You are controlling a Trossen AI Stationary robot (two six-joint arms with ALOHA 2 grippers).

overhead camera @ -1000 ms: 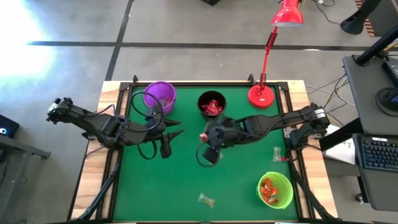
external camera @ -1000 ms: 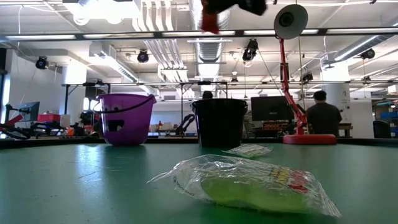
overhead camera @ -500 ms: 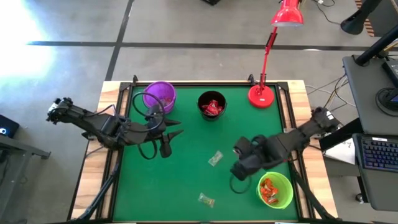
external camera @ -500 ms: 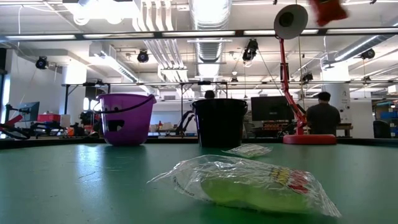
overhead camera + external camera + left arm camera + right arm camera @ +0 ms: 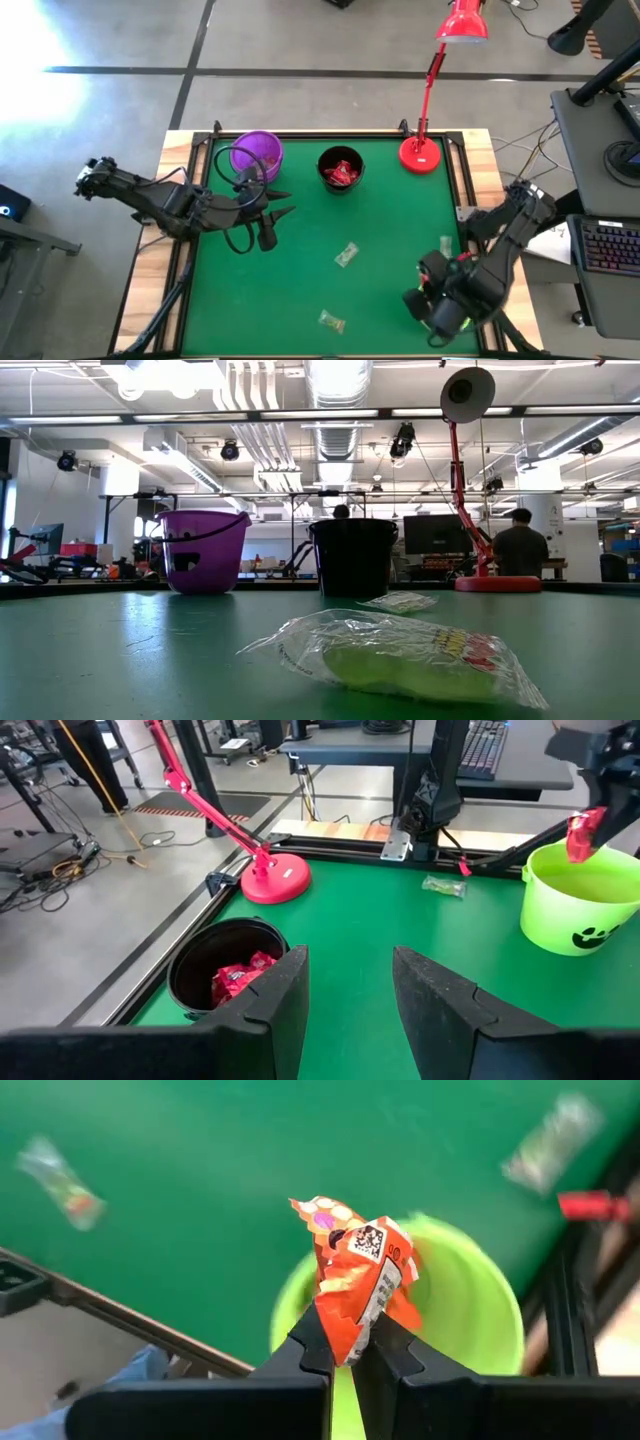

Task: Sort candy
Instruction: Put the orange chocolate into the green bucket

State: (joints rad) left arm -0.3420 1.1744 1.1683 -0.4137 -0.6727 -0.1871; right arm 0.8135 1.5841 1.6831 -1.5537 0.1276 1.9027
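Note:
My right gripper [image 5: 342, 1348] is shut on an orange-red candy [image 5: 356, 1270] above the green cup [image 5: 470, 1320], near the table's near right corner. In the high view the right arm [image 5: 445, 300] hides that cup. My left gripper [image 5: 345, 982] stands open with nothing between its fingers at the table's left, beside the purple cup [image 5: 256, 153]. The black cup [image 5: 340, 168] holds red candy. Three pale wrapped candies [image 5: 346, 254], [image 5: 331, 321], [image 5: 445, 244] lie flat on the green mat. My right gripper pinches one end of the orange-red wrapper [image 5: 350, 1332] between its two fingers. The fingers come from above, pointing down. The rest of the wrapper sticks out below the fingertips, clear of everything, over the green cup's opening [image 5: 455, 1295].
A red lamp stands on its base [image 5: 420, 153] at the far right, its arm reaching back over the far edge. A small red piece [image 5: 590, 1205] lies by the table's right rail. People stand in the room beyond the far edge. Open mat lies in the middle.
My right gripper has swept from beside the black cup toward the table's near right corner, carrying the orange-red candy, and has turned about its wrist and tipped downward. It now hangs over the green cup. The candy near the mat's middle, covered by the arm before, now shows.

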